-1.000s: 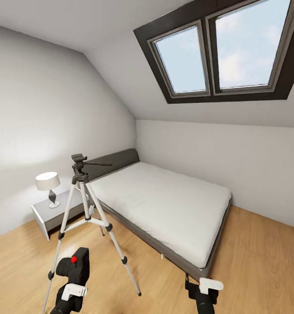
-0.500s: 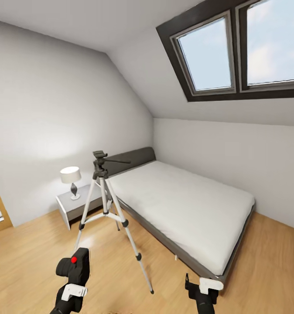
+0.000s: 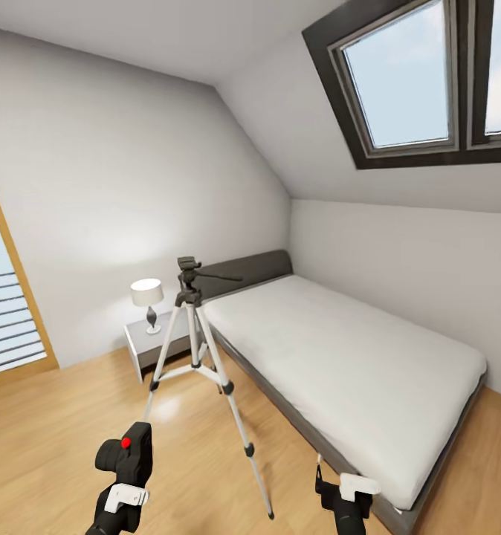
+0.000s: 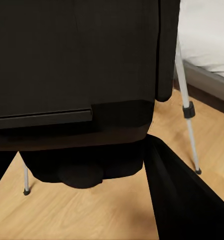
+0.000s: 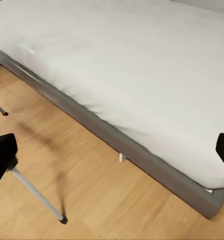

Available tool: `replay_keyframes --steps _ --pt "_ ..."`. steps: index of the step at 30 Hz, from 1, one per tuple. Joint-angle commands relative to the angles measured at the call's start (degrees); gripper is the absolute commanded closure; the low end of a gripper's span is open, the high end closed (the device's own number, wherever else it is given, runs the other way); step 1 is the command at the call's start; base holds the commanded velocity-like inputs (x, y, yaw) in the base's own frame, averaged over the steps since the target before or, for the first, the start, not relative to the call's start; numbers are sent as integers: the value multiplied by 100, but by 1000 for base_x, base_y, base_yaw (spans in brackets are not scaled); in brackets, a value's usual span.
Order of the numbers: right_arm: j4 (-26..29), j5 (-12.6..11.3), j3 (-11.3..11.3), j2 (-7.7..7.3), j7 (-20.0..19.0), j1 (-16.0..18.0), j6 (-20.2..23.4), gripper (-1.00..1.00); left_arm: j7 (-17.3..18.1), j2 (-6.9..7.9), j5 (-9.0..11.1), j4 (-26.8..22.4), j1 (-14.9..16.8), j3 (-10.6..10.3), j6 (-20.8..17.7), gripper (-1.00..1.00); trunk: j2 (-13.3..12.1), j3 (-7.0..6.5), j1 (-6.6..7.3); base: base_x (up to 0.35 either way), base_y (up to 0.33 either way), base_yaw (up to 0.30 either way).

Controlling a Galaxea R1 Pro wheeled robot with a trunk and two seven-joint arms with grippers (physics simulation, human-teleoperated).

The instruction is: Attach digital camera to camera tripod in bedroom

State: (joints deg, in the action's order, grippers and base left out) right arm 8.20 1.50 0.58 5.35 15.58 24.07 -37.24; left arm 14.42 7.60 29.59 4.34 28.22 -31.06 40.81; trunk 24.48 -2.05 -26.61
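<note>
Bedroom scene, approach step in hand. Left gripper at 7 o'clock in head view, clamped on the digital camera, red button facing up. In left wrist view, digital camera a big black block close to the lens, tripod legs on the floor beyond it. Right gripper at 5 o'clock, carrying nothing; fingers spread or closed, cannot tell, though right wrist view shows dark finger tips at both frame edges with a wide gap between.

Camera tripod standing upright on the wood floor near centre, legs splayed, black head with pan handle at about 12 o'clock from the held camera and well above it. One leg also in right wrist view. Bed just beside tripod at 3 o'clock, nightstand with table lamp behind at 11 o'clock. Skylight at 1 o'clock, wood-framed window at 9 o'clock.

Judgement: camera grasped, mounting not yet done; tripod head apart from camera, likely out of reach. Next move calls for closing in on the tripod, lifting left arm to head height, lowering camera base squarely onto the top plate. Risk: bumping a leg and tipping the tripod.
</note>
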Motion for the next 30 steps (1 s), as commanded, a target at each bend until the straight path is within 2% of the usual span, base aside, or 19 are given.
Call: replay_keyframes --steps 1,17,30 --pt "-3 17 4 1 24 1 -12 -100 35 -3 56 22 8 -29 23 100 4 6 -5 304 -143 275" --pt "-3 17 4 1 24 1 -12 -100 37 5 56 21 8 -28 23 100 4 70 -5 307 33 275" --pt "-3 17 4 1 24 1 -4 -100 36 5 56 23 8 -31 23 100 4 122 -5 32 22 275"
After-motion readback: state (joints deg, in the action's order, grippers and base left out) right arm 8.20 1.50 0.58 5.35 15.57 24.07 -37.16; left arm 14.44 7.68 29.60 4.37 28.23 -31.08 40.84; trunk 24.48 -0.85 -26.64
